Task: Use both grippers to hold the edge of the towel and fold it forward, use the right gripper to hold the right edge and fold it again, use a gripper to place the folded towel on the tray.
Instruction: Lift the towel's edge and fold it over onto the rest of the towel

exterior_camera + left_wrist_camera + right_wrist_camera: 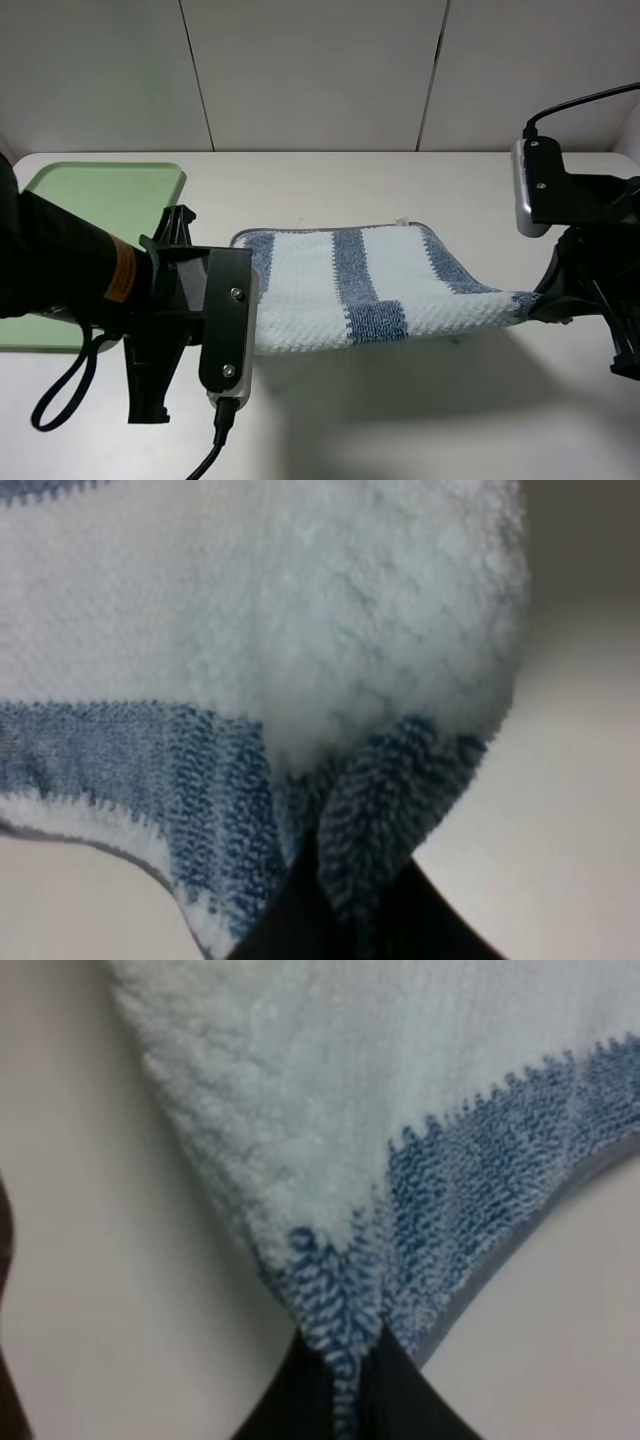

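Observation:
The striped blue-grey and white towel (370, 285) lies across the middle of the table, its near edge lifted off the surface. Its grey hem (330, 230) runs along the far edge, which rests on the table. My left gripper (256, 322), on the arm with the orange ring, is shut on the towel's near left corner; the wrist plate hides the jaws. In the left wrist view the gripper (340, 910) pinches the cloth (300, 630). My right gripper (538, 300) is shut on the near right corner, and in the right wrist view it (345, 1390) pinches it beside the hem (520, 1250).
The pale green tray (100, 195) lies at the far left of the table, partly behind my left arm. A white panelled wall stands behind the table. A black cable hangs from my left arm near the front edge.

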